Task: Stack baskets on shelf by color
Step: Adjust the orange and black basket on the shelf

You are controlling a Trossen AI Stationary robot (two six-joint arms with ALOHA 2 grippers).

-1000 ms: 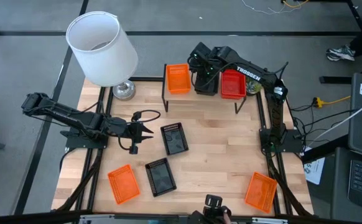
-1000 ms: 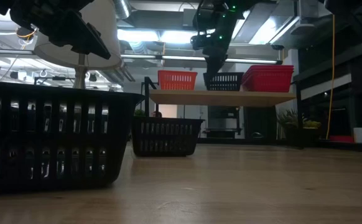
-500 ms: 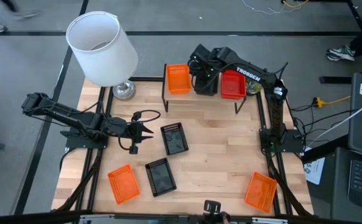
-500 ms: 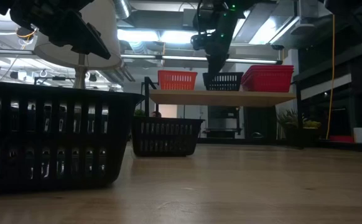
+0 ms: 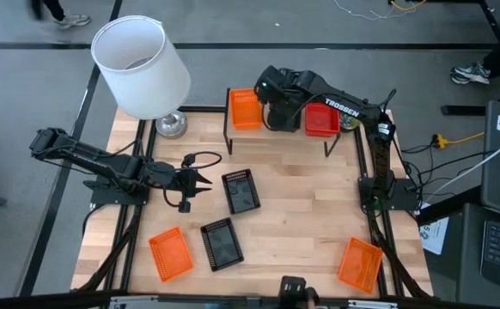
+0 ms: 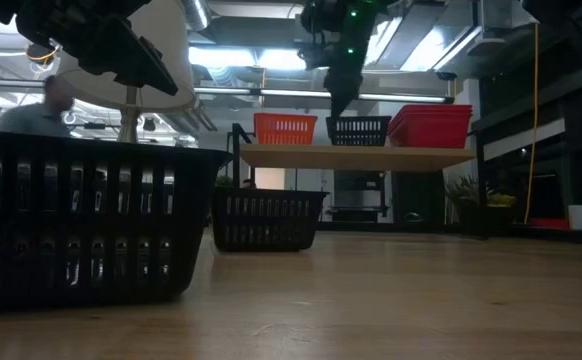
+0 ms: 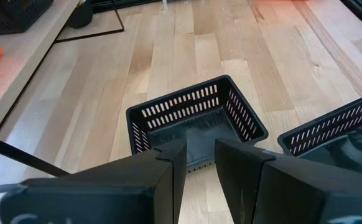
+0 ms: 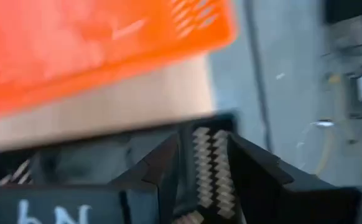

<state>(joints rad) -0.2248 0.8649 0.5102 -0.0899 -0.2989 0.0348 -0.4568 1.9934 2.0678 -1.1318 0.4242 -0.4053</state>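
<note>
Up on the shelf [image 6: 356,156], three baskets sit in a row: an orange basket [image 5: 245,109] at one end, a black basket [image 6: 359,130] in the middle and a red basket [image 5: 321,118] at the other end. The right gripper [image 6: 337,100] hangs just above the black basket's near rim, its fingers [image 8: 201,163] a narrow gap apart and holding nothing. The left gripper [image 5: 200,181] hovers well above the bench [image 5: 301,215], beside a second black basket [image 5: 240,190]; its fingers [image 7: 171,163] are slightly parted and empty. A third black basket [image 5: 222,243] lies nearer the front edge, with another orange basket [image 5: 170,253] just beside it. One more orange basket [image 5: 359,262] rests well apart at the front right corner. A lamp with a white shade [image 5: 141,67] stands at the back left corner.
</note>
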